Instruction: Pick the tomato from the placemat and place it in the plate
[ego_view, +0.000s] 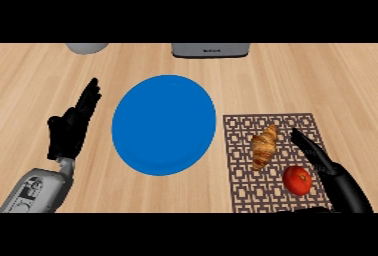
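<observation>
Head view: the left hand (74, 125) is held up, fingers together, at the far left of the round blue plate (164, 125), and right of the plate the brown lattice placemat (255, 192) carries a golden croissant (264, 146) and the red tomato (297, 180). The right hand (328, 167), fingers straight, hovers just beside the tomato; I reckon it could nudge it rolling, or clip the croissant lying between tomato and plate. Beyond the plate sit a grey pot (87, 47) and a metal appliance (210, 50), well apart.

Croissant (264, 146): golden brown, lying lengthwise, one tip toward the counter's far side, the other toward the near side. Wooden counter (295, 80): pale planks, grain running from far side to near side. Grey appliance (210, 50) at far edge, centre, cut off by the view's top; small label on its front, unreadable. Pale grey rounded object (88, 47) at far left edge, mostly cut off.
</observation>
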